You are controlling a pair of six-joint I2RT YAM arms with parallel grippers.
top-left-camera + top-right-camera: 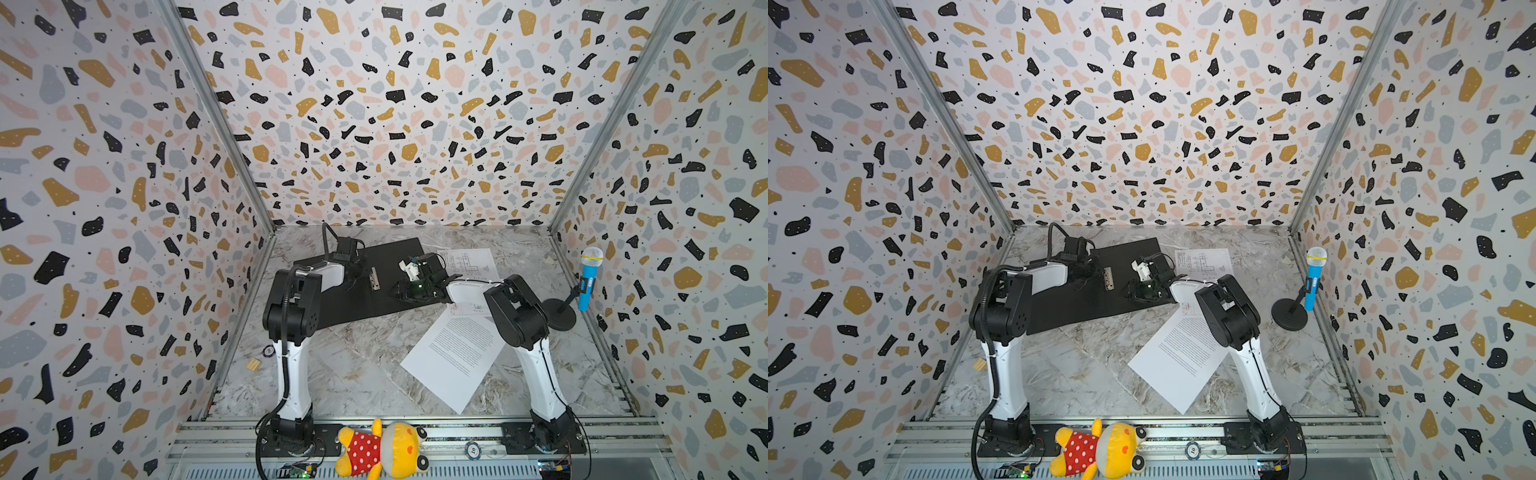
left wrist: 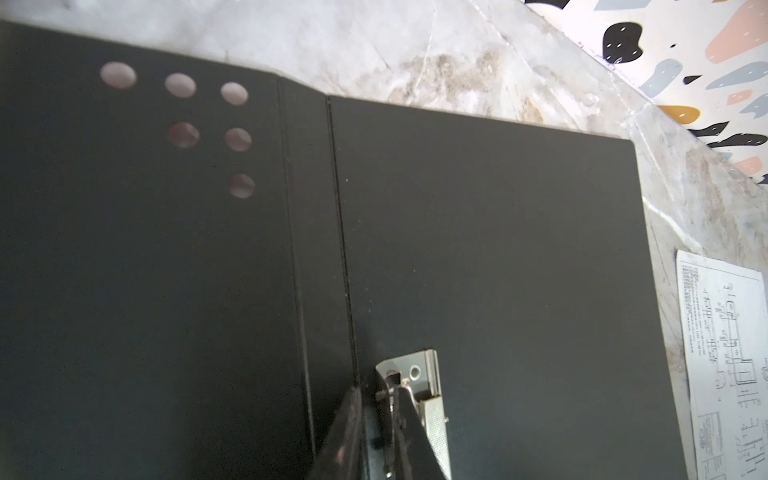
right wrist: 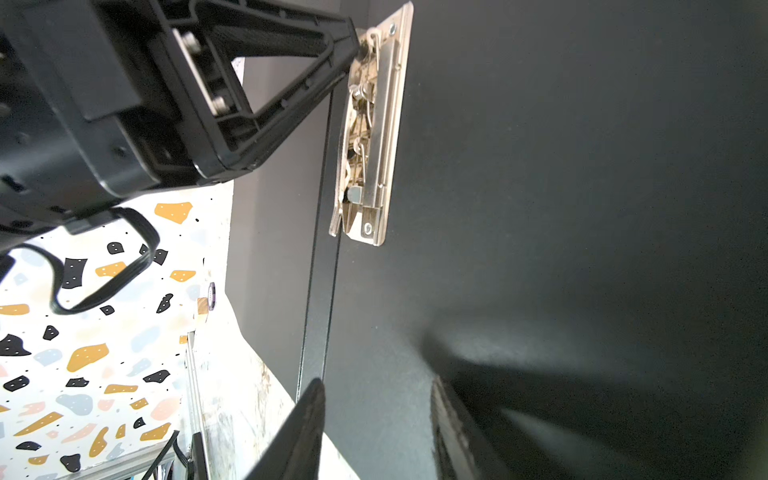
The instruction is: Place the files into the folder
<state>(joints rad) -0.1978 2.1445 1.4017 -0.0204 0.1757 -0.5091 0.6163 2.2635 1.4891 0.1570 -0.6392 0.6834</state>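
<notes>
The folder (image 1: 353,307) lay open on the marble table (image 1: 353,374), black inside up, with neither file in it. The sheet of line drawings (image 1: 473,262) lay just beside the folder's right edge. The sheet of dense text (image 1: 453,357) lay off the folder's near right corner, with one end under the right arm.

The step in hand looked like working the metal spine clip (image 3: 374,137), which was fixed beside the folder's centre fold. The left gripper (image 2: 376,392) was at one end of that clip, its fingers drawn close together and apparently pinching the small lever there. Whether the clamp bar was raised could not be told. The right gripper (image 3: 376,382) hovered over the folder's right panel with its fingers spread and nothing between them.

Next, judging from this, the left arm would need to hold the clamp open. The right arm would then fetch a sheet, most easily the drawings beside the folder. A sheet lying flat gives little to grip, so dragging it onto the right panel and under the clip would likely serve better than lifting it.
</notes>
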